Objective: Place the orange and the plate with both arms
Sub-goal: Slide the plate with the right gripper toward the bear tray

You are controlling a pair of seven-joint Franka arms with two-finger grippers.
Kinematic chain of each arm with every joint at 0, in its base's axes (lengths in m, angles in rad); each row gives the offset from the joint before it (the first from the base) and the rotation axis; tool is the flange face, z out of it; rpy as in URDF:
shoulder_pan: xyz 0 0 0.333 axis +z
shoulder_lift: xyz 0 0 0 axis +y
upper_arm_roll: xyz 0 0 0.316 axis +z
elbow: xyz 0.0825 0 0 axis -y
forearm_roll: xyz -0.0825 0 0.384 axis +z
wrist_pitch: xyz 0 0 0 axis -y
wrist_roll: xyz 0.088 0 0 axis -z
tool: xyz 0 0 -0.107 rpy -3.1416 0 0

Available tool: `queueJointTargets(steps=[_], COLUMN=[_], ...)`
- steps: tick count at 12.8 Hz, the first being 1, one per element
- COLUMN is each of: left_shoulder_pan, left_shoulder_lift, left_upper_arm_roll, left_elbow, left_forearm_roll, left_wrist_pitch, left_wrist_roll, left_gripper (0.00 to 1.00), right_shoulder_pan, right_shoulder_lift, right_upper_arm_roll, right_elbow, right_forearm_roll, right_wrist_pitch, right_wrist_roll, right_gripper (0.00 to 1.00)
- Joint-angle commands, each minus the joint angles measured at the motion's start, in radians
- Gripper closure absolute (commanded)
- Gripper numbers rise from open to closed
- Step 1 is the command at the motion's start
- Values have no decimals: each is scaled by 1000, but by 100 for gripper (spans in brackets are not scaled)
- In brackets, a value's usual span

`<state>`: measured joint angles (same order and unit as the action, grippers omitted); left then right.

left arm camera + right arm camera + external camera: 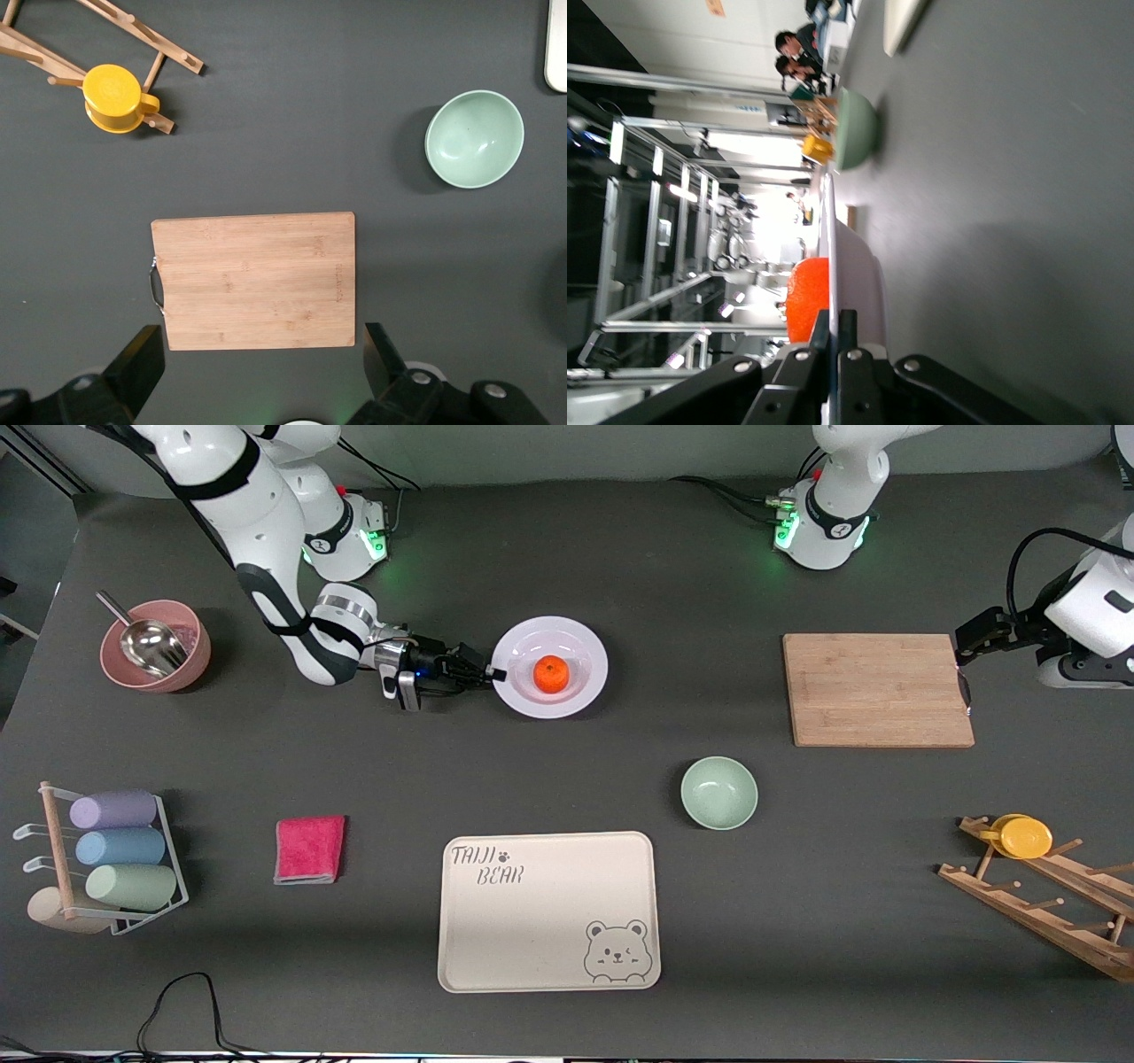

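The white plate (567, 638) lies between the two arms' bases, with the orange (551, 674) in its middle. My right gripper (494, 675) is low and level with the table, shut on the plate's rim at the edge toward the right arm's end. In the right wrist view the fingers (833, 323) pinch the thin rim of the plate (855, 266), and the orange (808, 297) shows just past them. My left gripper (966, 646) waits open in the air over the edge of the wooden cutting board (877, 689); it holds nothing (261, 363).
A mint-green bowl (718, 792) and a cream bear-printed tray (547, 911) lie nearer the front camera. A pink cloth (309, 849), a pink bowl with a scoop (155, 646), a cup rack (106, 859) and a wooden rack with a yellow cup (1026, 837) stand toward the table's ends.
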<state>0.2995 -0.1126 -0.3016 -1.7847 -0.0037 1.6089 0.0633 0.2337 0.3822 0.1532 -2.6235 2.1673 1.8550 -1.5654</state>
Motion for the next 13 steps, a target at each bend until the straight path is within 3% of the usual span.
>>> queueJointTargets(steps=[1, 3, 6, 9, 13], left_shoulder_pan=[13, 13, 10, 7, 9], left_shoulder_lift=[-16, -13, -12, -12, -13], left_upper_arm_roll=[4, 4, 2, 1, 1], left_elbow=[-32, -35, -36, -45, -50], left_forearm_roll=[-18, -18, -18, -16, -16], left_wrist_pitch=[28, 46, 60, 68, 68], left_wrist_roll=[39, 39, 39, 39, 39], left_gripper=[0, 0, 0, 0, 0], right_shoulder_pan=[-13, -13, -39, -95, -120], right_shoulder_lift=[-201, -316, -414, -395, -260], right_upper_arm_roll=[14, 14, 14, 13, -1], right_elbow=[-44, -58, -50, 34, 297], right_forearm_roll=[-33, -53, -162, -291, -447], right_wrist_pitch=[-3, -2, 12, 42, 102], right_wrist_roll=[202, 338, 514, 592, 775], right_gripper=[100, 100, 100, 100, 100])
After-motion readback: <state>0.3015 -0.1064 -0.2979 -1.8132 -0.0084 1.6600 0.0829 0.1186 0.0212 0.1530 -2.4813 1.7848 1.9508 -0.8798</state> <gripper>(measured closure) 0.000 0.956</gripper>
